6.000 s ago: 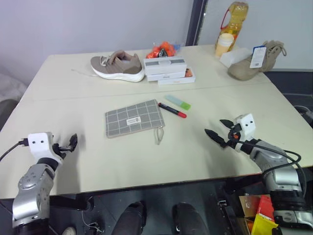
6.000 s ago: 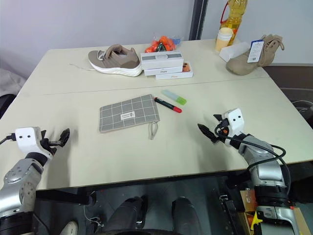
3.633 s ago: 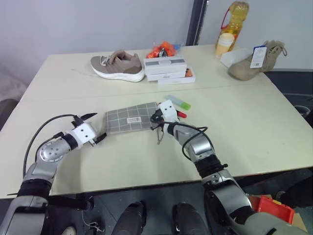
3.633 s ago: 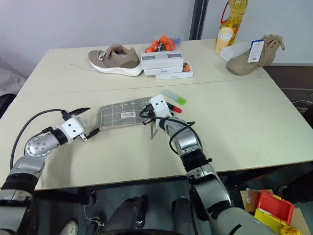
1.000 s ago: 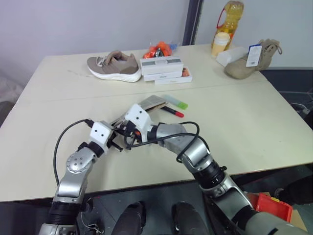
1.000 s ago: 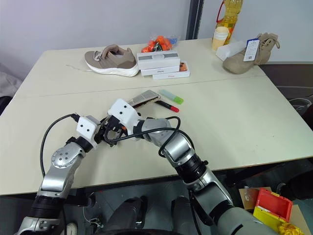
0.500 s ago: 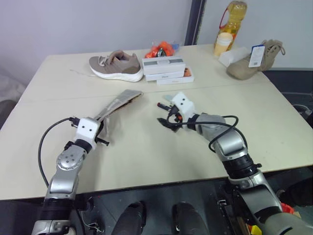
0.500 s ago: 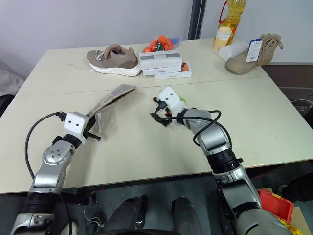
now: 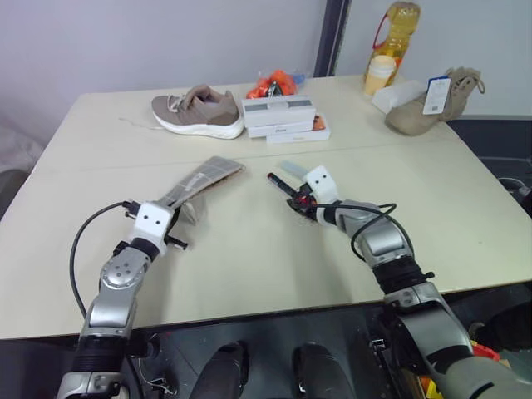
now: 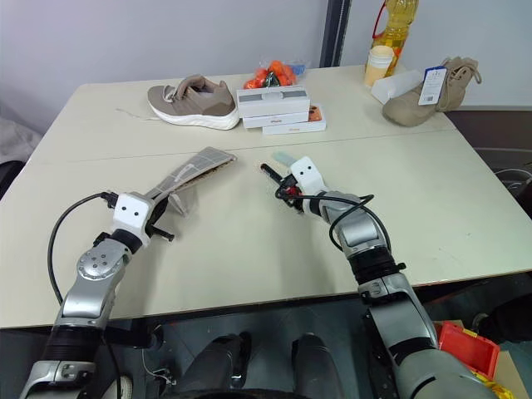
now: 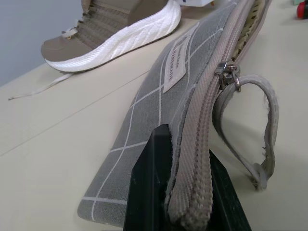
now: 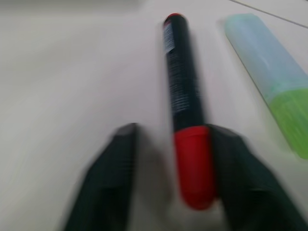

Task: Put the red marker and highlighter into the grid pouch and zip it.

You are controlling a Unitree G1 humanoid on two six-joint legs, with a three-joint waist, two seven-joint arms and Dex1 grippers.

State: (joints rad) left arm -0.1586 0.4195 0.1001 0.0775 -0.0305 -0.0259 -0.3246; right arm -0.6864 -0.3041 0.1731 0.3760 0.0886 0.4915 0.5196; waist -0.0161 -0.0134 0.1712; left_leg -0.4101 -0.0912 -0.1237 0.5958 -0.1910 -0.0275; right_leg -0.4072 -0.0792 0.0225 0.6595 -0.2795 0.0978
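The grid pouch (image 9: 204,179) is tipped up on its long edge left of the table's middle. My left gripper (image 11: 187,144) is shut on its near end. Its zipper slider (image 11: 226,72) sits partway along, with open teeth beyond it, and the cord pull (image 11: 267,125) droops beside it. The red marker (image 12: 182,82) lies flat at mid-table, the highlighter (image 12: 267,72) just beyond it. My right gripper (image 12: 173,132) is open and straddles the marker's red cap. One finger is against the cap and a gap remains on the other side.
At the back of the table (image 9: 249,258) lie a tan sneaker (image 9: 199,110), stacked white boxes (image 9: 287,119) and an orange bundle (image 9: 278,83). A yellow bottle (image 9: 391,33), a cup and a tan boot (image 9: 428,104) stand at the back right.
A second ago my right gripper was at the pouch beside the left one. It has swung right, come down over the marker's red cap and narrowed. The left gripper still holds the pouch.
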